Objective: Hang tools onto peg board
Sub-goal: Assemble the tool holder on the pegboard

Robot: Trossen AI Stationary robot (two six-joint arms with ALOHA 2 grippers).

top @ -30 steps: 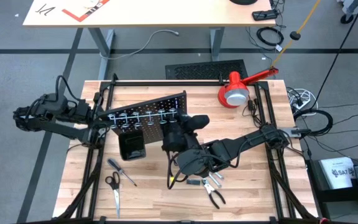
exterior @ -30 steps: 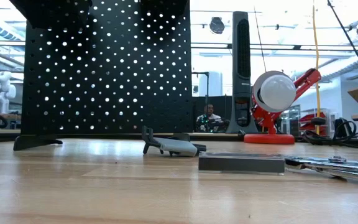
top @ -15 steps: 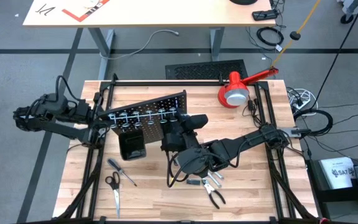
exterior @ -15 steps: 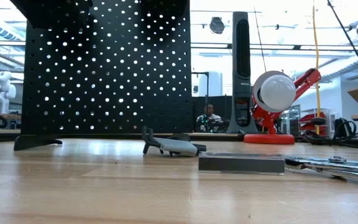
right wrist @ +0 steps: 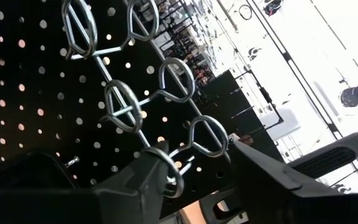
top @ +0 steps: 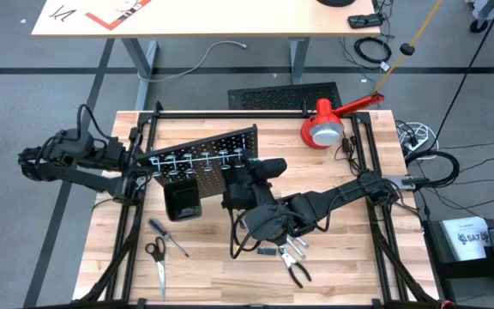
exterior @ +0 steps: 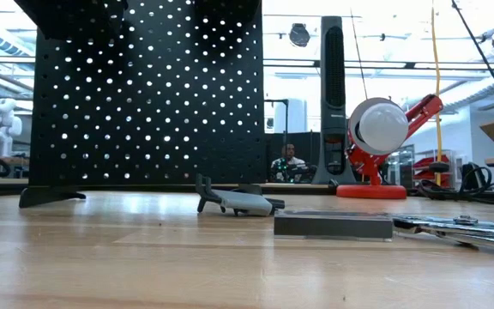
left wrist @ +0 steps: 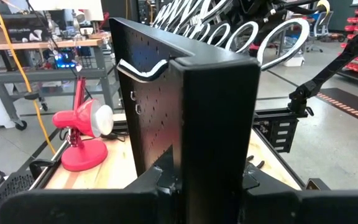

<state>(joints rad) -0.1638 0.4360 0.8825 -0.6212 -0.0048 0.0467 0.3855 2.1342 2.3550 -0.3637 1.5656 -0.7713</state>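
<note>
The peg board point(top: 204, 159) stands upright near the middle of the wooden table point(top: 358, 266). The left end effector point(left wrist: 185, 186) pinches the board's thin edge to keep it steady. The right end effector point(right wrist: 185, 180) is up close to the row of silver rings point(right wrist: 126, 106). Its fingers are a little apart, and I cannot tell if they hold a tool.

More tools lie flat on the table: the scissors point(top: 156, 257) and the screwdriver point(top: 168, 237) toward the left, and the pliers point(top: 295, 269) just past the right arm. They look hard, stiff and smooth, and not heavy. The metal parts may slip, so the thick black handles are probably the best place to grab.

The table is pale wood and looks flat. A red lamp point(top: 326, 125) sits in the far corner. Behind the table is a big bright workshop, and a person point(exterior: 288, 163) sits far back.
</note>
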